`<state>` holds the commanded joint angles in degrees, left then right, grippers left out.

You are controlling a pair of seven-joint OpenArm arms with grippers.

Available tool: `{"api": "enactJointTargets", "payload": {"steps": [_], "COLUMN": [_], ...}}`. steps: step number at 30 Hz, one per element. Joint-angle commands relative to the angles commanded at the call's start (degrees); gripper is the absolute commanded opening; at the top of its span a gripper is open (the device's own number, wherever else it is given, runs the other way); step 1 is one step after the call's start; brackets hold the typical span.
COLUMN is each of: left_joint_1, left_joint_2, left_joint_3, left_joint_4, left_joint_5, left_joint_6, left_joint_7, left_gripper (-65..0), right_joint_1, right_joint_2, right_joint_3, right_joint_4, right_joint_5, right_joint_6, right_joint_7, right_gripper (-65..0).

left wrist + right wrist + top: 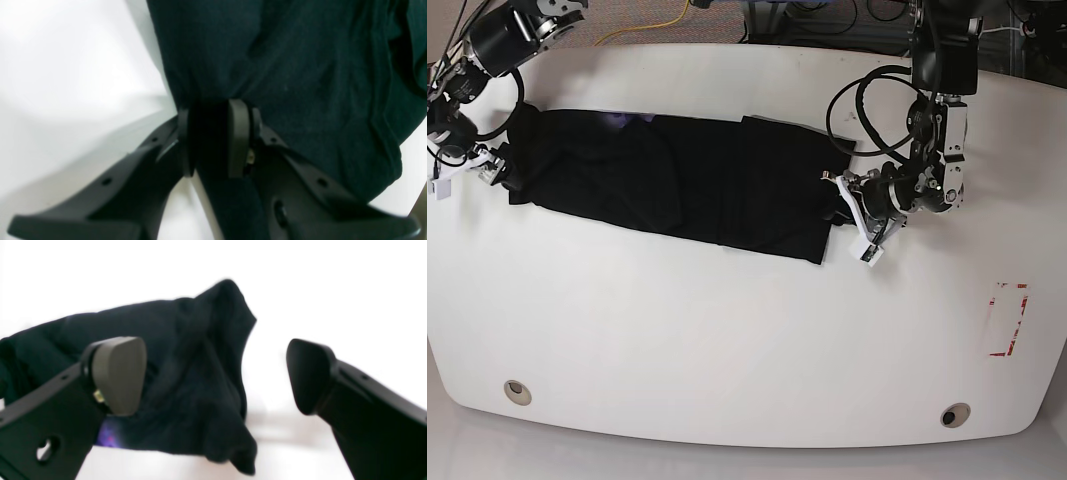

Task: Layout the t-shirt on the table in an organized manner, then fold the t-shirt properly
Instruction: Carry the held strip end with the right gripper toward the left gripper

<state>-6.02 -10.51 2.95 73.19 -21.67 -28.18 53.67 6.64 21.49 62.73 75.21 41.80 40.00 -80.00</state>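
Shirt lying between two arms

The shirt [677, 185] lies as a long band across the table [747, 340] from 9 to 3 o'clock. The left gripper [217, 140] is pinched on cloth at the 3 o'clock end; the right gripper [213, 373] stands spread, holding nothing, at the 9 o'clock end. Soft, light, limp fabric likely sags and bunches; corners or hems look the best places to grip.

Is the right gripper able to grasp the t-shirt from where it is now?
Probably yes: the right gripper is open at the t-shirt's end, with cloth between its fingers and nothing in the way.
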Motion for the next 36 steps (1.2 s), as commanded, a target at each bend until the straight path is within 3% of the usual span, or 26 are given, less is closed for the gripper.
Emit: {"api": "enactJointTargets", "payload": {"steps": [21, 29, 32, 36], "left_joint_1": [0.2, 0.4, 0.4, 0.4], "left_joint_2": [-0.1, -0.1, -0.1, -0.1], "left_joint_3": [-0.1, -0.1, -0.1, -0.1], "left_joint_4": [0.2, 0.3, 0.2, 0.3], "left_joint_5": [0.0, 0.0, 0.0, 0.0], "left_joint_6": [0.0, 0.0, 0.0, 0.0], "left_joint_7": [0.0, 0.0, 0.0, 0.0], "left_gripper": [-51.4, -51.4, -51.4, -51.4], "right_joint_1": [-3.3, -4.9, -4.9, -4.9], "right_joint_2": [-7.9, -11.3, -12.2, -12.7], "right_joint_3": [-2.3, -8.3, -8.7, -8.7], "right_joint_4": [0.4, 9.1, 10.0, 9.9], "right_joint_5": [0.2, 0.2, 0.2, 0.1], "right_joint_6": [0.0, 0.0, 0.0, 0.0], "right_joint_7": [0.0, 0.0, 0.0, 0.0], "right_gripper": [0.0, -0.3, -10.5, -34.1]}}
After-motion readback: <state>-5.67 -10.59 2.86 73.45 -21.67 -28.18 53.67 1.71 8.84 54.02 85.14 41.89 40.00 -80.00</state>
